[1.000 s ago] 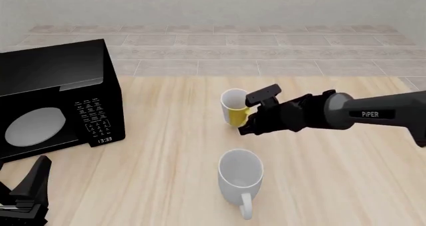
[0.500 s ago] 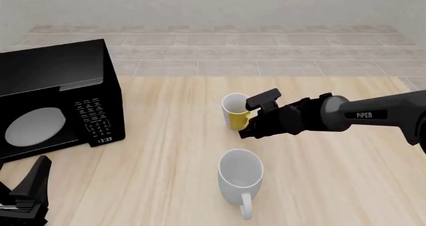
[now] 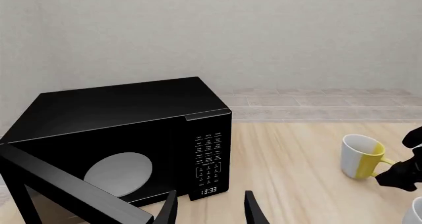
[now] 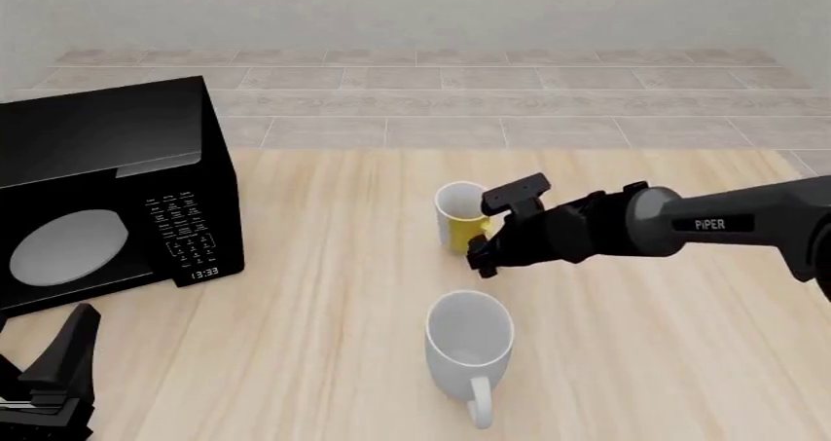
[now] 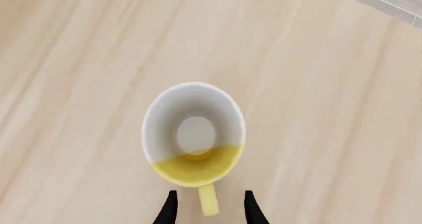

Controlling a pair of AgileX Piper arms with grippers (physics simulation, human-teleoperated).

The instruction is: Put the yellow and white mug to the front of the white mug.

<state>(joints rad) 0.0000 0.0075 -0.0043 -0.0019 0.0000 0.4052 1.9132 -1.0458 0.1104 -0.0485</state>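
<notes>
The yellow and white mug (image 4: 457,217) stands upright on the wooden table, its yellow handle turned toward the right arm. In the right wrist view the mug (image 5: 194,135) is seen from above, and its handle lies between the fingers of my right gripper (image 5: 209,211). That gripper is open, with a gap on each side of the handle. In the front view my right gripper (image 4: 481,246) sits at the mug's right side. The white mug (image 4: 469,349) stands nearer the camera, handle toward the front edge. My left gripper (image 3: 211,211) is open and holds nothing, low at the front left (image 4: 65,363).
A black microwave (image 4: 104,188) takes up the left side of the table, and fills much of the left wrist view (image 3: 125,135). The table's far edge meets a tiled floor (image 4: 429,100) and wall.
The right gripper and the yellow and white mug sit slightly lower in the front view than a second ago. Over the last half second almost nothing has moved. The left arm is still.
</notes>
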